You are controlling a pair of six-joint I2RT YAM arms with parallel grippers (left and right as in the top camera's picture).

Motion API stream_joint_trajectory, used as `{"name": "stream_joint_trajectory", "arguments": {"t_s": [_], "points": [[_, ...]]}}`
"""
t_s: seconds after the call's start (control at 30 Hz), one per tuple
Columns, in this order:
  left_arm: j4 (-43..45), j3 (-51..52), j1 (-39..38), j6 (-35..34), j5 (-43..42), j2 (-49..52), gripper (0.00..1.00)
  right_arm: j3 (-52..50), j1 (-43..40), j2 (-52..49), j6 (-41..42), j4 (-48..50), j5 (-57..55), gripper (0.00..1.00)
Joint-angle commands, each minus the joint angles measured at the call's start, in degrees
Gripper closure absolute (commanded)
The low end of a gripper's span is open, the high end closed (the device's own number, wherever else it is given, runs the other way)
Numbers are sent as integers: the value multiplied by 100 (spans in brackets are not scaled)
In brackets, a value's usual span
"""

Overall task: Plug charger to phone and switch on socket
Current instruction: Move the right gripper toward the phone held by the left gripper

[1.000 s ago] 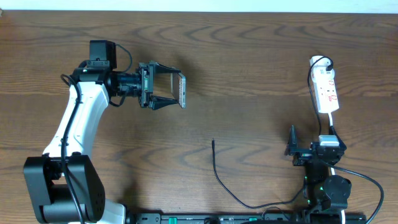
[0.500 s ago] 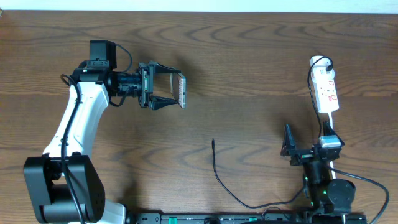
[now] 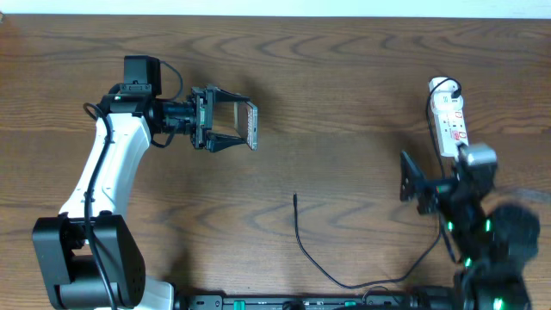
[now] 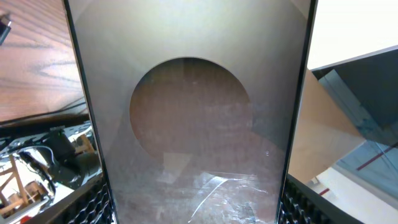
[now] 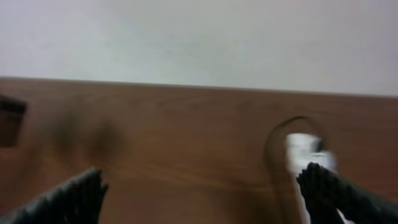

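My left gripper [image 3: 245, 127] is shut on the phone [image 3: 253, 126] and holds it on edge above the table at upper left. In the left wrist view the phone's dark glossy face [image 4: 193, 112] fills the frame between the finger pads. The charger [image 3: 303, 248] is a thin black cable on the table at lower centre, its plug tip [image 3: 294, 197] pointing up, untouched. The socket [image 3: 449, 122] is a white power strip at far right; it also shows blurred in the right wrist view [image 5: 305, 149]. My right gripper [image 3: 411, 182] is open and empty, just below-left of the socket; its fingers [image 5: 205, 193] are spread wide.
A black cable loops at the socket's top end. The right arm's body [image 3: 482, 241] is blurred with motion at lower right. A black rail [image 3: 327, 301] runs along the table's front edge.
My right arm has risen and swung up toward the socket, its gripper now nearer the strip's lower end. The left arm and phone have not moved. The charger lies as before.
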State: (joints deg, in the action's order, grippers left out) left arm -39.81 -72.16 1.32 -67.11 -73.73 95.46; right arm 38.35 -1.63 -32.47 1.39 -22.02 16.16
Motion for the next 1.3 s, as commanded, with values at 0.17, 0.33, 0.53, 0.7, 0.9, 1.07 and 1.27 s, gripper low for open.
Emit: {"name": "stream_joint_trajectory", "arguments": {"t_s": [0.17, 0.33, 0.53, 0.7, 0.9, 1.07, 1.27], "points": [[-22, -223, -4, 37, 1215, -151, 93, 1281, 35, -3069, 225, -177, 3543, 1], [-337, -221, -17, 33, 2352, -151, 92, 1322, 35, -4468, 297, 610, 4931, 1], [-772, -219, -17, -111, 3541, -151, 93, 1325, 61, -5598, 1169, 1119, 5370, 1], [-1073, -212, -55, -621, 4461, -151, 93, 1322, 81, -6052, 1447, 1200, 5388, 1], [-1093, -195, -328, -914, 5130, -149, 92, 1322, 407, -6166, 1493, 1222, 5029, 1], [-1091, -195, -614, -1246, 5466, -149, 93, 1322, 745, -6166, 2487, 1296, 4148, 1], [-1078, -195, -802, -1386, 5532, -149, 93, 1322, 1187, -6166, 3451, 1738, 3827, 1]]}}
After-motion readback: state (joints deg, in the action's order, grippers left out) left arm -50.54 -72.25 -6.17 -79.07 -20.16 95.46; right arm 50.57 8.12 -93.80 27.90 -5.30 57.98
